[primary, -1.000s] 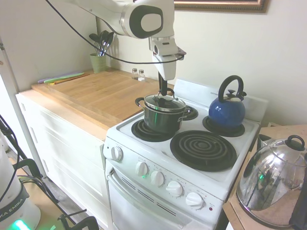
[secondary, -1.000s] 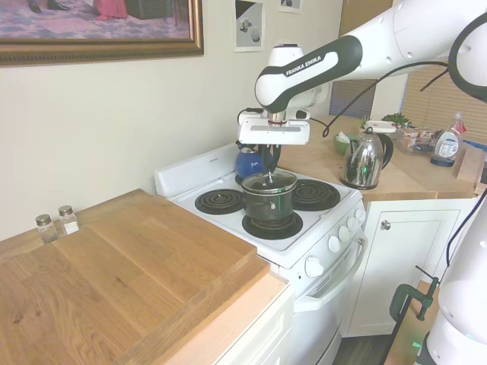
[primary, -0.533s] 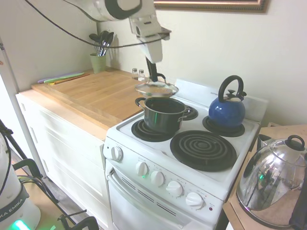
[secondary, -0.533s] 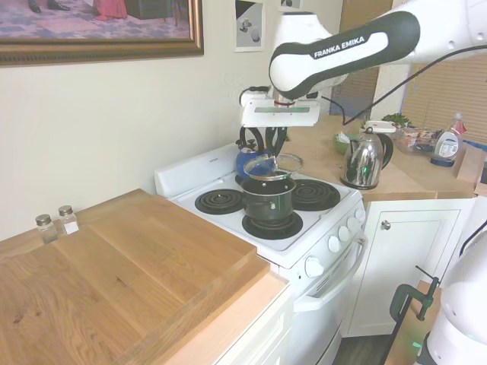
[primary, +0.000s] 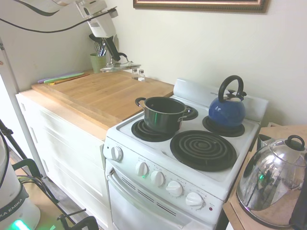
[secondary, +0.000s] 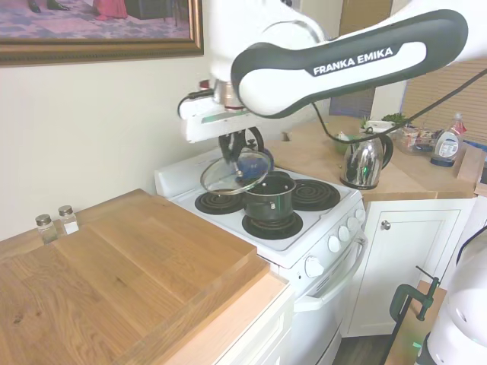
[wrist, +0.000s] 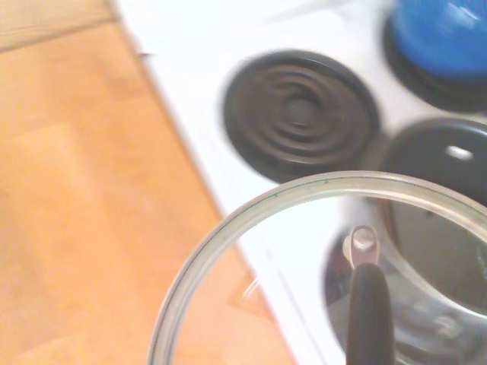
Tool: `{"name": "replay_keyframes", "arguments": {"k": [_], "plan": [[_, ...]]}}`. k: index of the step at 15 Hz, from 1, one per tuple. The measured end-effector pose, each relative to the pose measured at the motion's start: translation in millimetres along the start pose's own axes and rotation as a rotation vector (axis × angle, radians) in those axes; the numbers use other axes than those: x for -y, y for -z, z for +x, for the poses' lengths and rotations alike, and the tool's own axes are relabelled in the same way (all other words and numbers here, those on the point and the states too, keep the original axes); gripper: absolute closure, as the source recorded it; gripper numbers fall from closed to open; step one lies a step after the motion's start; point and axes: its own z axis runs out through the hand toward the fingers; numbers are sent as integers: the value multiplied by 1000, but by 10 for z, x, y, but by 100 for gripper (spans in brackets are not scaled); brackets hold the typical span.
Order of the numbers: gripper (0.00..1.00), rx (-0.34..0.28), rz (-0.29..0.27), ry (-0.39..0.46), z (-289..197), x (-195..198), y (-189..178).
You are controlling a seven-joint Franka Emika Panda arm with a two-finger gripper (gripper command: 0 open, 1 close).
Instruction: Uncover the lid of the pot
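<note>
Gripper (secondary: 238, 148) closed on handle of lid (secondary: 235, 172), held tilted and high over wooden counter (primary: 103, 91) for safe set-down. Pot (primary: 163, 113) uncovered on stove (primary: 192, 163), well aside and below.

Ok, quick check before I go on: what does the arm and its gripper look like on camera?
The arm is glossy white with rounded links and a black band printed FRANKA EMIKA in white. A white block sits at the wrist, with the dark gripper below it. A black cable trails along the arm.
</note>
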Motion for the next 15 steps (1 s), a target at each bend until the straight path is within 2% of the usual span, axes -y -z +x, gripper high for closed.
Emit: {"name": "replay_keyframes", "arguments": {"k": [3,8,15], "plan": [[100,1,-27,77,-200,562,-207],[100,63,-75,143,-330,1350,-695],[100,136,-156,242,-506,2030,-1385]]}}
